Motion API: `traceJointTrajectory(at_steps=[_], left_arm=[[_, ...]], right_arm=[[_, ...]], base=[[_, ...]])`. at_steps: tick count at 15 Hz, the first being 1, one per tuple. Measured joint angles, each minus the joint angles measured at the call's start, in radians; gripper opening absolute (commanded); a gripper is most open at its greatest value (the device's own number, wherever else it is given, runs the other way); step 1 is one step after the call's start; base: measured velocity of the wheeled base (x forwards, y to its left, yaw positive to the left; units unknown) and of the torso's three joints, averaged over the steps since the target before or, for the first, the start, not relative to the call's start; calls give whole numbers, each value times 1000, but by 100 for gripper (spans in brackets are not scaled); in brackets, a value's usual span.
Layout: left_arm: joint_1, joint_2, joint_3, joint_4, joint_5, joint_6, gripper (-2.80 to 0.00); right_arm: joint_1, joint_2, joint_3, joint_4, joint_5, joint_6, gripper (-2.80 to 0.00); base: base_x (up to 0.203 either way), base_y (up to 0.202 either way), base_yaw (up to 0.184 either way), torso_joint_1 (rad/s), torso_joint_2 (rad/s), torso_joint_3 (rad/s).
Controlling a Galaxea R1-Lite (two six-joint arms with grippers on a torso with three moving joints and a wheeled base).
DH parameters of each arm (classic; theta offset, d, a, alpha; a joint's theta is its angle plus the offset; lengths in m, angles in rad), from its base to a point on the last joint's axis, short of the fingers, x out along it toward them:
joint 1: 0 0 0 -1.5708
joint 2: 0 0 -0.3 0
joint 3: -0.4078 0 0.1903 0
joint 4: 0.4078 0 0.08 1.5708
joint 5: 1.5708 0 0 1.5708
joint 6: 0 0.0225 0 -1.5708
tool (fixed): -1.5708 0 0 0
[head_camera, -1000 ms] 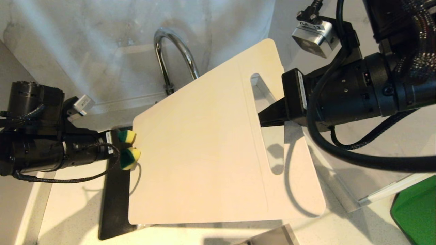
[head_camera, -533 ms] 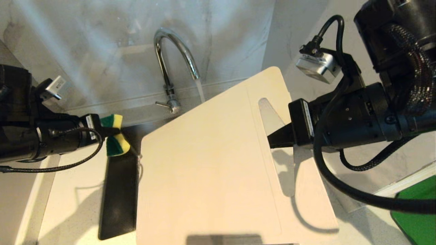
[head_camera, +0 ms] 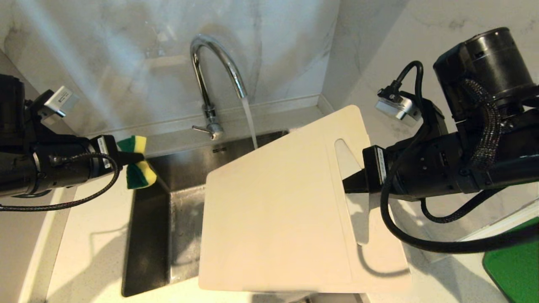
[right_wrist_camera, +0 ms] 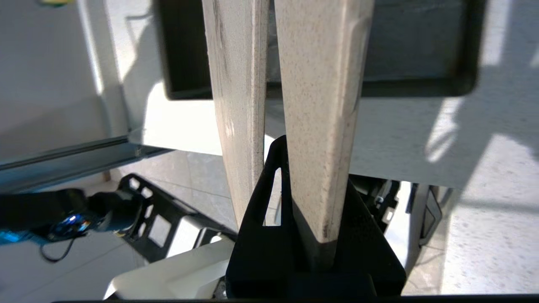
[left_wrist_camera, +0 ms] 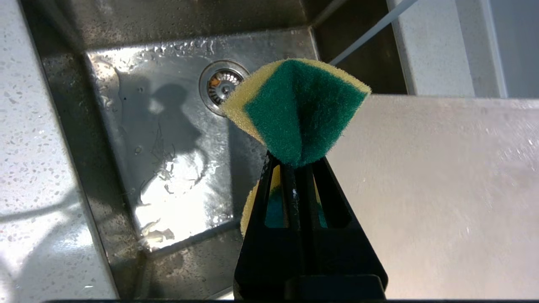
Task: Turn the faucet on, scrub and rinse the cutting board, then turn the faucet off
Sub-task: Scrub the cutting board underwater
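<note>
Faucet (head_camera: pixel 217 75) running at 12 o'clock, stream falling into the sink (head_camera: pixel 185 185). Right gripper (head_camera: pixel 351 184) clamps the cutting board (head_camera: pixel 273 219) at its slot handle, held tilted over the sink's right half, reaching in slanted steeply down from 3 o'clock. Left gripper (head_camera: pixel 130 159) pinches the sponge (head_camera: pixel 137 166) at 9 o'clock, gripper slanted down, off the board. Best move probably: hold the board under the stream, grip firm, then scrub.

Kitchen, steel sink (head_camera: pixel 185 219) set in speckled pale countertop (head_camera: pixel 92 252), chrome faucet (head_camera: pixel 210 75) running, marble-look wall (head_camera: pixel 105 54)
</note>
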Motion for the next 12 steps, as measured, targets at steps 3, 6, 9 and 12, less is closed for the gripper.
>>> traceJointTrajectory(at_steps=[3, 6, 9, 12], left_arm=[[0, -3, 0, 0, 0, 8, -280], [0, -6, 2, 8, 0, 9, -280], [0, -9, 3, 10, 0, 9, -280], [0, -10, 4, 11, 0, 9, -280]], right_arm=[[-61, 30, -5, -16, 4, -35, -280], [-91, 65, -15, -104, 5, -38, -280], [-97, 108, -76, -107, 4, -40, -280], [-101, 148, -149, -92, 0, -43, -280]], base=[[0, 0, 0, 0, 0, 0], [0, 0, 0, 0, 0, 0], [0, 0, 0, 0, 0, 0], [0, 0, 0, 0, 0, 0]])
